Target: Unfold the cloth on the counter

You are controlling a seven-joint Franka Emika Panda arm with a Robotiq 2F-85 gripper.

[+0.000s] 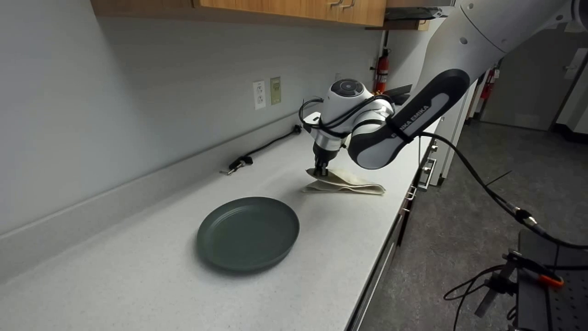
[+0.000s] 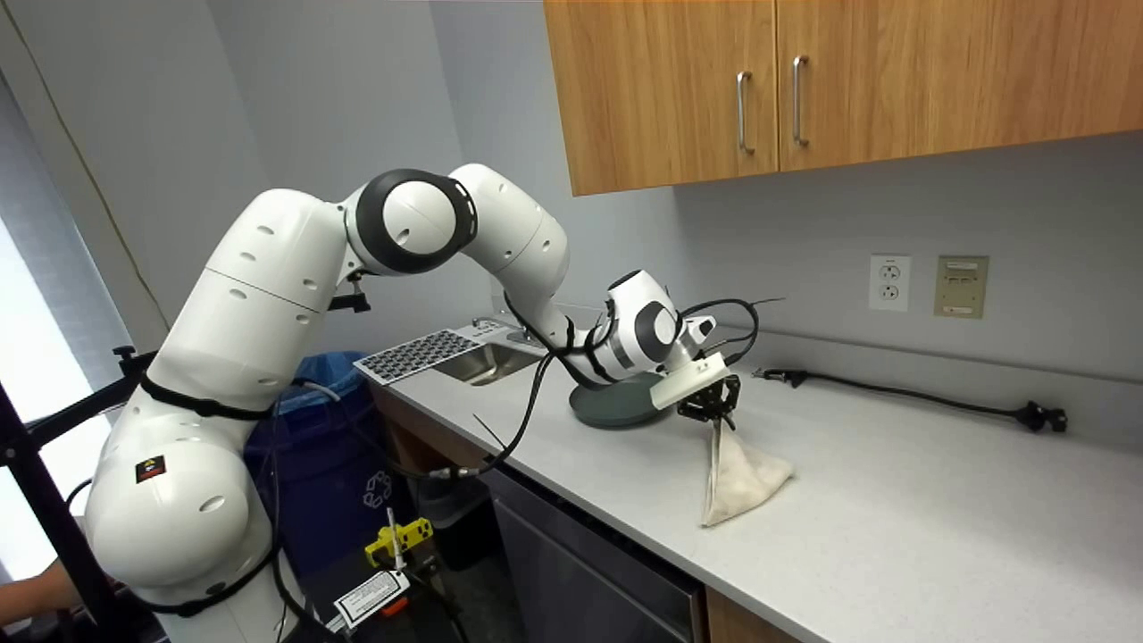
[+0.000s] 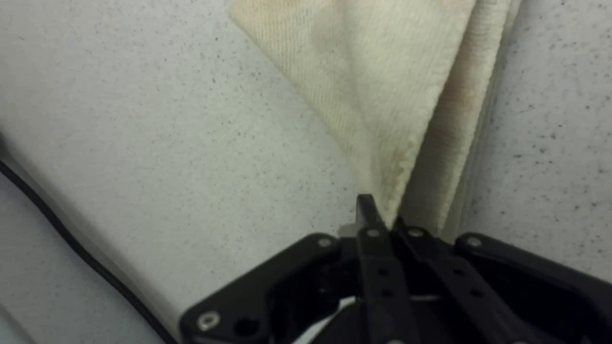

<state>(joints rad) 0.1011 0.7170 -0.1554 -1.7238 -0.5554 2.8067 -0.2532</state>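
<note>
On the smooth white counter (image 1: 321,262) | my black two-fingered pincer (image 3: 384,215) pinches one corner of the folded cream-beige cloth (image 3: 392,86) | presumably so I can peel that layer open.

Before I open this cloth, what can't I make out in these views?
Pinched part of the cloth, wrist view: hidden by the gripper.
Its far end, wrist view: cut off by the top edge.
Its lower layers, wrist view: mostly covered by the top one.
Part of the plate, in an exterior view: behind the arm.
Print on the white tag, in an exterior view: too small to read.
</note>
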